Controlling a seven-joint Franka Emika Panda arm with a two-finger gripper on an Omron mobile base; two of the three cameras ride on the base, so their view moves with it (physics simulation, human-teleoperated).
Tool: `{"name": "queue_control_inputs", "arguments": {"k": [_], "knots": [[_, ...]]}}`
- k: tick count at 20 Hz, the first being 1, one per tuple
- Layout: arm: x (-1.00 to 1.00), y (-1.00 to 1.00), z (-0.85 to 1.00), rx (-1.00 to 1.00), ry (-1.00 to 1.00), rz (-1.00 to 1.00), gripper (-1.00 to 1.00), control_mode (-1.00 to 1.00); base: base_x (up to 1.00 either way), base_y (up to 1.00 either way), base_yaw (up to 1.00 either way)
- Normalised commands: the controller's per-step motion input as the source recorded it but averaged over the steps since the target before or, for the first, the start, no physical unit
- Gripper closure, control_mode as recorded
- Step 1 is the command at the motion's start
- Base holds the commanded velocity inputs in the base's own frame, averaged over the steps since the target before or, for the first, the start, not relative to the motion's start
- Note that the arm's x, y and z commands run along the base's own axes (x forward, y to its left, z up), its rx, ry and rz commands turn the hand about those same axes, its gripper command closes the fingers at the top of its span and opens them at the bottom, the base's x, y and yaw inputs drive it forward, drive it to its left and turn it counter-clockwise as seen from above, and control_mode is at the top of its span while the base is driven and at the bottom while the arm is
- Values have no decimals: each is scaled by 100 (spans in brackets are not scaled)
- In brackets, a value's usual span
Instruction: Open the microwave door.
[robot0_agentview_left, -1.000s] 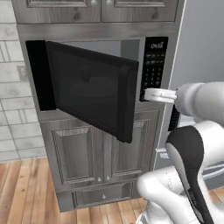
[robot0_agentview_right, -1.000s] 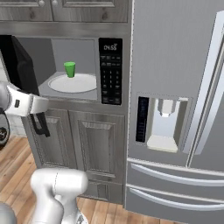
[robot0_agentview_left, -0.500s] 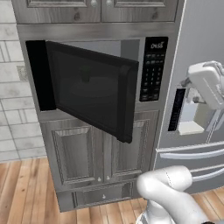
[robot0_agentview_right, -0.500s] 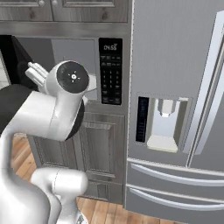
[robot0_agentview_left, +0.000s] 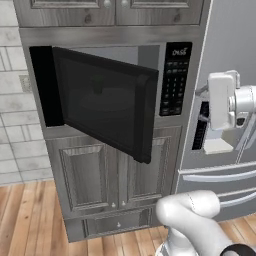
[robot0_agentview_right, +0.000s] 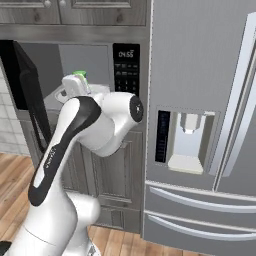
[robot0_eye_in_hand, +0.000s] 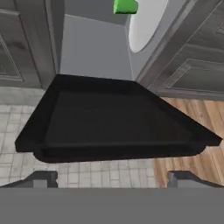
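Door: microwave door (robot0_agentview_left: 105, 102) swung well open, hinged on the left of the microwave (robot0_agentview_left: 172, 80).
Jaws: gripper (robot0_eye_in_hand: 111, 179) spread wide, holding nothing.
Relation: door's inner face lies straight ahead of the jaws, apart from them.

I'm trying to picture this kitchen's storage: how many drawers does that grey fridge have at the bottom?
2. The upper drawer runs across the fridge just below the dispenser; the lower drawer sits right beneath it. Below that is the floor.
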Motion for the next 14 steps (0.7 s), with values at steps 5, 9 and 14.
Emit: {"name": "queue_control_inputs", "arguments": {"k": [5,9,14], "knots": [[76,21,-20,23,16,22,-100,-100,0,0,0],[57,46,-15,14,16,25,-100,-100,0,0,0],[11,84,-1,7,19,25,-100,-100,0,0,0]]}}
